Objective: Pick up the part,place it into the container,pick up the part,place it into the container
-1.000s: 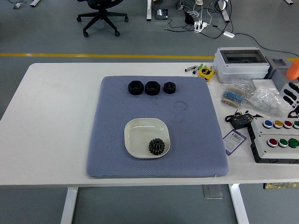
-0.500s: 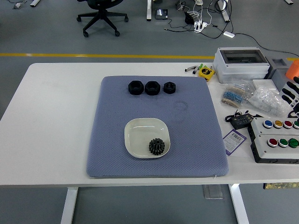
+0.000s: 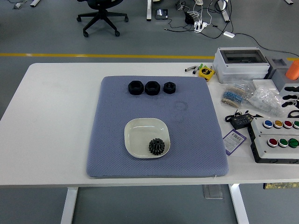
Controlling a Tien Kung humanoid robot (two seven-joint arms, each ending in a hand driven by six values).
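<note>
A cream plate (image 3: 138,133) sits on a blue-grey mat (image 3: 196,140) at the table's middle. A black gear-like part (image 3: 157,146) lies in the plate's near right corner. Three black nut-like parts (image 3: 135,87), (image 3: 152,87), (image 3: 169,87) stand in a row at the mat's far edge. Only the fingertips of my right hand (image 3: 293,93) show at the right edge, stretched out apart and holding nothing, far from the mat. My left hand is out of view.
To the right of the mat are a grey lidded box (image 3: 240,63), a yellow tape measure (image 3: 205,72), bags of small parts (image 3: 267,100), a black adapter (image 3: 239,120), and a button box (image 3: 275,137). An orange object (image 3: 293,69) stands at the far right.
My right hand has shifted its fingers, which now point left at the picture's edge. The parts and plate have not moved.
</note>
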